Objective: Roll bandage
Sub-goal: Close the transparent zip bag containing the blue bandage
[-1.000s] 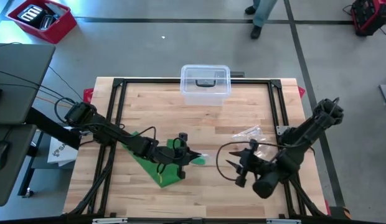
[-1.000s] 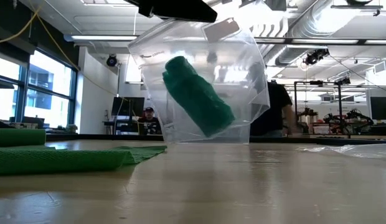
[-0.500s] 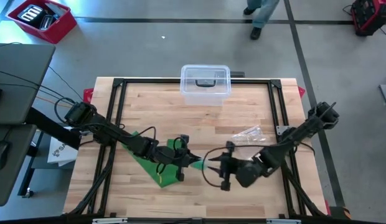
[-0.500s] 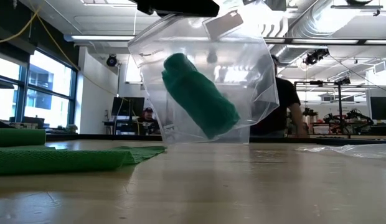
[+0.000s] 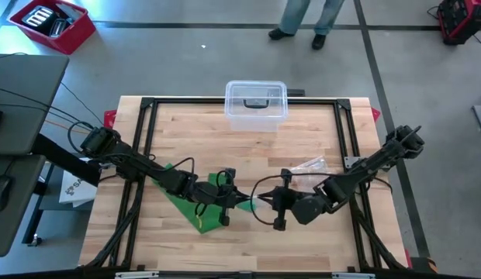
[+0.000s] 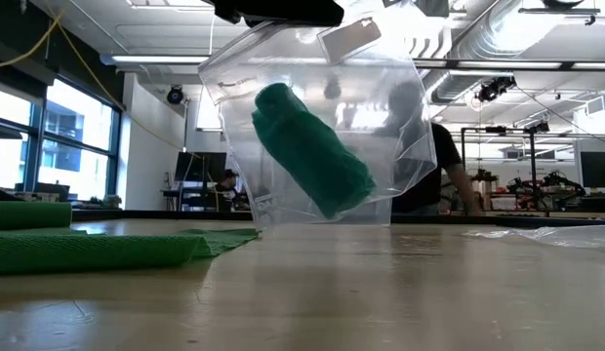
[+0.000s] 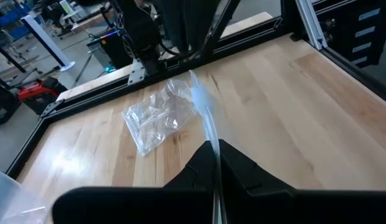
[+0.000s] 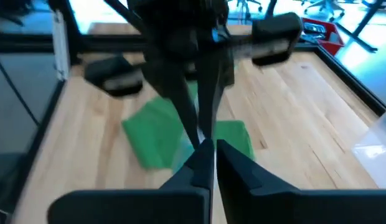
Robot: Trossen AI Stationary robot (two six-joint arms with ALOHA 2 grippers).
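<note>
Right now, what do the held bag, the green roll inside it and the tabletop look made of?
Bag: thin clear plastic film, glossy; the room shows through it and it creases. Green roll: soft matte fabric, likely the bandage, wound into a cylinder. Tabletop: pale wood planks with visible seams and a light sheen, probably butcher block.

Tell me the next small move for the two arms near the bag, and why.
Probably keep the left gripper still and bring the right gripper slightly closer to take hold too: only the left pinches the clear bag, which hangs with the green roll inside, so a second grip would help open its mouth.
</note>
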